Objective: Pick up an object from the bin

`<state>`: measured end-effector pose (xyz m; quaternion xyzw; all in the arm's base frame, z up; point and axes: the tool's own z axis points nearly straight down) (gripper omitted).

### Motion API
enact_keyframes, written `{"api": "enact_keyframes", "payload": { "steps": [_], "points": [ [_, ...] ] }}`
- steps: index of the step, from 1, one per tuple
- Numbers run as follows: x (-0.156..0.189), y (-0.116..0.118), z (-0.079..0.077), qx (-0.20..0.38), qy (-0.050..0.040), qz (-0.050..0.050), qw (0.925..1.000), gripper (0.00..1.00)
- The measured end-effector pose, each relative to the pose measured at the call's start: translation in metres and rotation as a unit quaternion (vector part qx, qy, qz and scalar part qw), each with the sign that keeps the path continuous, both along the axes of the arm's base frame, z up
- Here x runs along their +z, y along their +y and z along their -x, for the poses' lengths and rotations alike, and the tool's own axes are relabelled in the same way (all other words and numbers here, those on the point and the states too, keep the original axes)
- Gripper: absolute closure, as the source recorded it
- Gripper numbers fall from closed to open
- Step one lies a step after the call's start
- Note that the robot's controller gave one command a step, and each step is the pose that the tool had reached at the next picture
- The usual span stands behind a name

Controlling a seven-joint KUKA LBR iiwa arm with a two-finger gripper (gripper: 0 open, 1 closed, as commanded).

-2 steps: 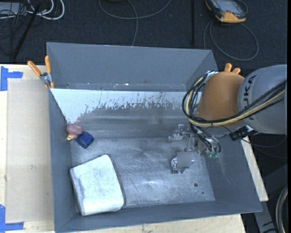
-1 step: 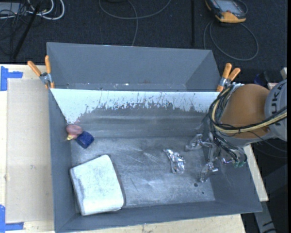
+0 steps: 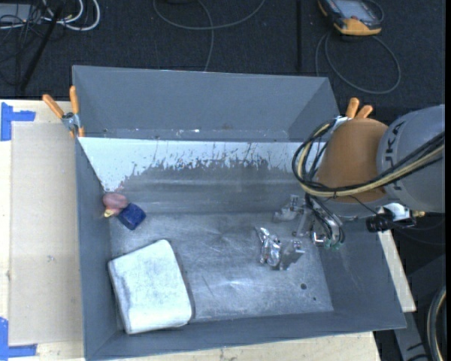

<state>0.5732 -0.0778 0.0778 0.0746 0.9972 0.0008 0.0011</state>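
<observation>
My gripper [image 3: 278, 253] hangs low over bare bin floor in the right half of the bin, open with nothing between its metal fingers. The nearest loose thing is a white folded cloth pad [image 3: 149, 285], which lies flat in the front left corner, well to the gripper's left. A small blue block [image 3: 132, 216] rests by the left wall, and a pink rounded piece [image 3: 115, 201] touches it on its far side. The gripper is apart from all three.
The arm, with an orange cover and looped cables, comes in over the bin's right rim. The bin's back wall slopes up behind the gripper, and the right wall stands close beside it. Bare floor stretches between the gripper and the cloth pad.
</observation>
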Motion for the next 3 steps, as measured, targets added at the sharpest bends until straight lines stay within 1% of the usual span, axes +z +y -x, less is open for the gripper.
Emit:
{"api": "enact_keyframes", "payload": {
  "steps": [1, 2, 3],
  "points": [
    [-0.002, 0.031, 0.008, 0.035, -0.0072, 0.004, 0.9994, 0.00],
    [0.000, 0.033, 0.005, 0.036, -0.0114, 0.003, 0.9993, 1.00],
    [0.123, 0.054, 0.016, 0.042, -0.0029, 0.001, 0.9991, 1.00]
  ]
}}
